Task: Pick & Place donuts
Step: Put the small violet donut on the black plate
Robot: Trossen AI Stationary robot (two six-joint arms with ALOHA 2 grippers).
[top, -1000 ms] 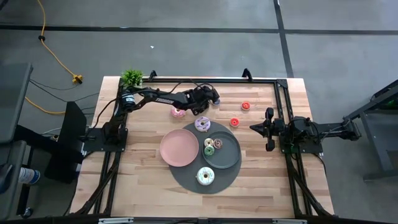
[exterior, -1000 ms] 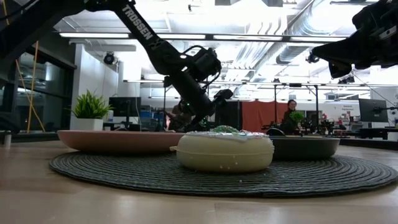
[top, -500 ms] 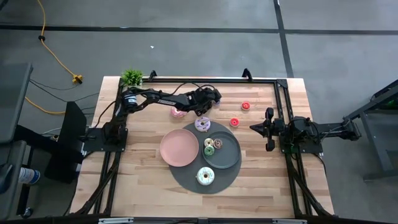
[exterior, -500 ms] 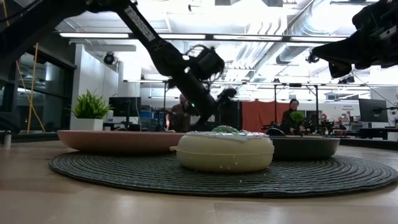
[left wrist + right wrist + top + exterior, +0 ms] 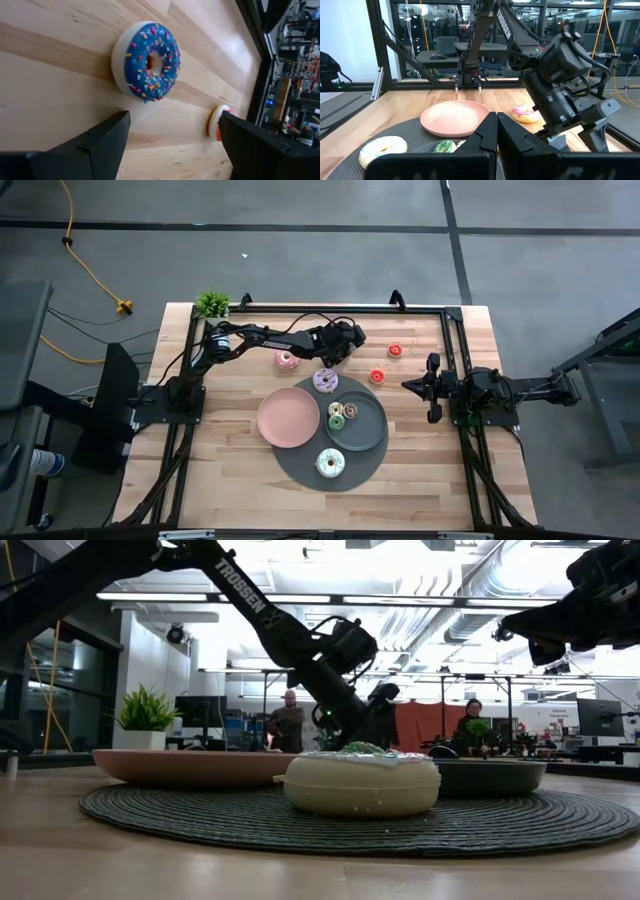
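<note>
A blue-iced donut (image 5: 147, 60) with sprinkles lies flat on the wood at the far middle of the table. My left gripper (image 5: 172, 145) (image 5: 350, 340) hovers open just short of it, slanting down, its fingers wider apart than the donut and touching nothing. A small red donut (image 5: 218, 122) (image 5: 395, 350) lies beyond it. A pink-iced donut (image 5: 287, 360) and a purple-iced one (image 5: 326, 380) lie near the arm. My right gripper (image 5: 408, 385) (image 5: 496, 132) waits shut at the right side.
A dark round mat (image 5: 300, 465) carries a pink plate (image 5: 288, 418), a grey plate (image 5: 365, 430) with small donuts (image 5: 340, 415), and a white donut (image 5: 330, 463). Another red donut (image 5: 377, 376) lies right of the mat. A potted plant (image 5: 211, 303) stands at the far left corner.
My left gripper has reached farther toward the table's right edge and sunk a little toward the blue donut, staying open. The donuts have not moved.
</note>
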